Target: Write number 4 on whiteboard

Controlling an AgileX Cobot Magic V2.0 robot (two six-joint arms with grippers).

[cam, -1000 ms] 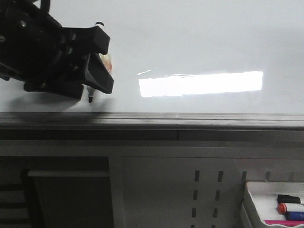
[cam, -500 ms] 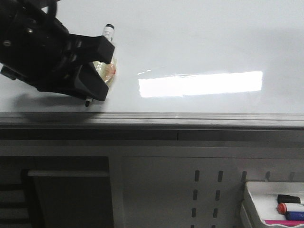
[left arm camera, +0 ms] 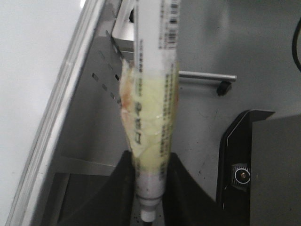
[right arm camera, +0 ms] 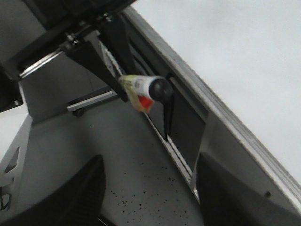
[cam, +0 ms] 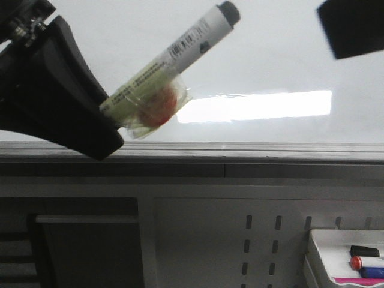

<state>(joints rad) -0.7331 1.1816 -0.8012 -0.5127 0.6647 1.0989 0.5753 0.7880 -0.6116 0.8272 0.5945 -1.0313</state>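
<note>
Glossy whiteboard (cam: 270,54) fills the background behind its grey edge strip, bare of marks in view. Left gripper (left arm camera: 148,188) clamps a tape-wrapped marker (cam: 174,66), tilted, capped end up. Right gripper (right arm camera: 146,197): fingers spread, empty.

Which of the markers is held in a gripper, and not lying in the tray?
The white marker wrapped in yellowish tape, clamped in the left gripper. The black, red-capped and blue markers lie in the small white tray.
</note>
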